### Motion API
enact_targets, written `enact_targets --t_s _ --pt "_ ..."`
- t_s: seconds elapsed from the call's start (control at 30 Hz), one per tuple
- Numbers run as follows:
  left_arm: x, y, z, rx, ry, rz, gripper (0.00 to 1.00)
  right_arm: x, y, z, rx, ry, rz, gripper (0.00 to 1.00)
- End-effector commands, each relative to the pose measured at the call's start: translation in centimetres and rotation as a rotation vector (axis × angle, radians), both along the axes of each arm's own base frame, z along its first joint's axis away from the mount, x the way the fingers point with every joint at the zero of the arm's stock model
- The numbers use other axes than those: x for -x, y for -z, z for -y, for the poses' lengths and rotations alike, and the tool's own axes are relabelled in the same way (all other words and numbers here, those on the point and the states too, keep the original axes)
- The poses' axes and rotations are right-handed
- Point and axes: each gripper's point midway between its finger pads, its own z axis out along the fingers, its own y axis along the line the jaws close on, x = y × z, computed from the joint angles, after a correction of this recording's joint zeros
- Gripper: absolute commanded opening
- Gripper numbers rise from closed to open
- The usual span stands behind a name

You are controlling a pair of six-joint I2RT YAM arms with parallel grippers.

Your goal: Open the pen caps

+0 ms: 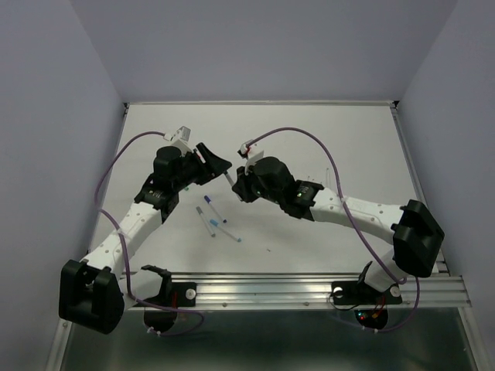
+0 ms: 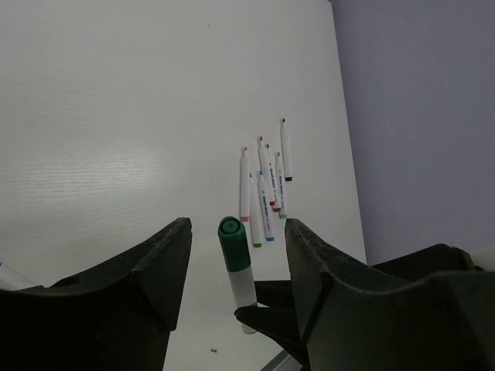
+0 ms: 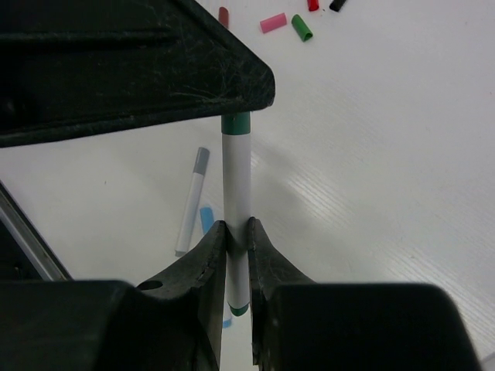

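1. Loose short plastic caps (image 3: 272,22) in pink, green, red, black and dark red lie scattered on the white table (image 3: 402,154). They are well beyond the left gripper, on its far side as seen from the right gripper.
2. The left gripper (image 2: 237,226) has its jaws partly apart. It straddles the end of a pen and holds nothing, and its two black fingers (image 2: 155,263) stand either side of the cap.
3. The green cylindrical plastic cap (image 2: 232,243) sits between those fingers, still on its pen. A gap shows on each side in the left wrist view. From the right wrist one finger edge looks level with the cap, but I cannot tell whether it touches.
4. The thin white-barrelled marker pen (image 3: 237,178) spans the space between the two grippers, raised off the table, with its capped end toward the left gripper.
5. The right gripper (image 3: 237,228) is clamped tight on the pen's white barrel, near the end opposite the cap.
6. Two capped pens (image 3: 192,201), one with a greyish cap and one with a blue cap, lie on the table beneath and just left of the right gripper's fingers.
7. Several uncapped white marker pens (image 2: 263,193) lie close together on the table, out past the left gripper's fingertips, with their coloured tips showing.
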Motion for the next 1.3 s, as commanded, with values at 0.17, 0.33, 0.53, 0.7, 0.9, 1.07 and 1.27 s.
enact_targets --t_s 0.17,0.33,0.53,0.7,0.9,1.07,1.27 --pt "0.0 -1.0 0.9 0.029 0.028 0.046 0.53 -1.0 -4.5 -1.8 -0.099 -0.022 0.09 0.01" --pt "0.0 -1.1 0.9 0.034 0.024 0.043 0.27 -0.8 -4.2 -2.1 -0.094 -0.042 0.084 0.01" --pt "0.0 -1.5 0.7 0.035 0.012 0.056 0.15 -0.3 -3.6 -2.0 -0.082 -0.069 0.078 0.02" --pt "0.0 -1.6 0.8 0.035 0.016 0.058 0.0 -0.7 -3.5 -1.8 -0.075 -0.043 0.084 0.46" --pt "0.3 -1.4 1.2 0.038 0.035 0.052 0.0 -1.7 -3.9 -2.7 -0.06 -0.044 0.115 0.51" --pt "0.4 -2.0 1.2 0.043 0.035 0.064 0.0 -2.3 -3.6 -3.4 -0.057 -0.056 0.111 0.31" --pt "-1.5 -1.9 0.1 0.002 -0.059 0.063 0.0 -0.5 -2.8 -3.4 -0.066 -0.131 0.074 0.01"
